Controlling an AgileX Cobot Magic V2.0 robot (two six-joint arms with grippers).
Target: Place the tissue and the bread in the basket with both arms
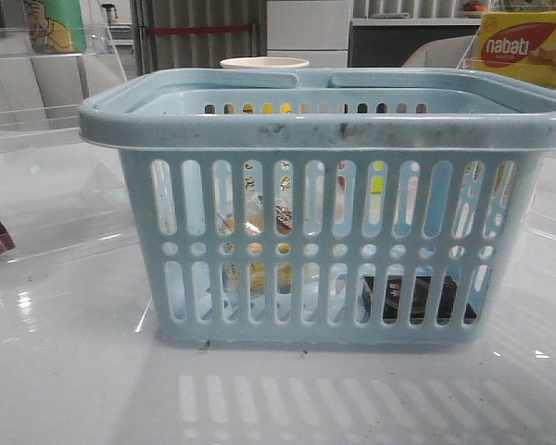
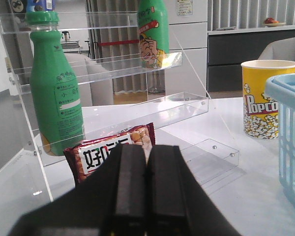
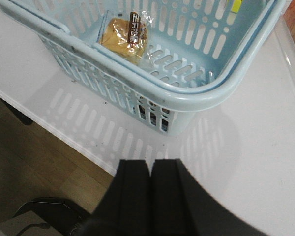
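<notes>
The light-blue basket (image 1: 324, 125) stands in the middle of the table. The bread (image 1: 255, 222) in its clear bag lies inside on the left and shows through the slots. The right wrist view shows it from above (image 3: 124, 35). The black tissue (image 1: 417, 297) lies flat on the basket floor at the right. My left gripper (image 2: 147, 150) is shut and empty, off to the basket's left, with the basket's corner (image 2: 290, 123) beside it. My right gripper (image 3: 150, 163) is shut and empty, outside the basket (image 3: 187, 101) above the table near its edge.
A clear acrylic shelf (image 2: 137, 64) holds green bottles (image 2: 56, 88) and a red snack packet (image 2: 108, 147) ahead of the left gripper. A yellow popcorn cup (image 2: 265, 98) stands behind the basket. A nabati box (image 1: 524, 46) is at the back right. The table edge (image 3: 64, 129) drops to the floor.
</notes>
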